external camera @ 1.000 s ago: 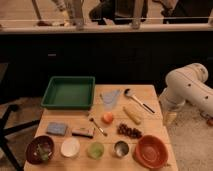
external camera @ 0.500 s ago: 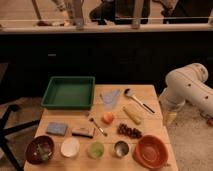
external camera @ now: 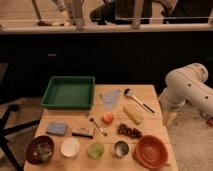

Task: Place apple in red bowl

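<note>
Nothing has shifted over the last second: your arm (external camera: 187, 85) holds the same folded pose off the right edge of the table (external camera: 152, 91), and the gripper (external camera: 170, 118) hangs well above table height beside that edge, well apart from everything on it. Its claw stands wide and carries nothing, so judge the task as not yet started. The apple (external camera: 108, 117) sits near the middle of the wooden top, just left of the corn cob (external camera: 132, 114) and just beyond the grape bunch (external camera: 129, 131). The red bowl (external camera: 150, 151) waits at the near right corner with nothing in it, beside a small metal cup (external camera: 121, 148). You will likely have to reach in from the right, over the corn and grapes. A green tray (external camera: 69, 92) fills the far left, and a maroon bowl with greens (external camera: 40, 149) sits near left. Beyond the table runs a dark wall topped by a pale railing (external camera: 100, 27).
</note>
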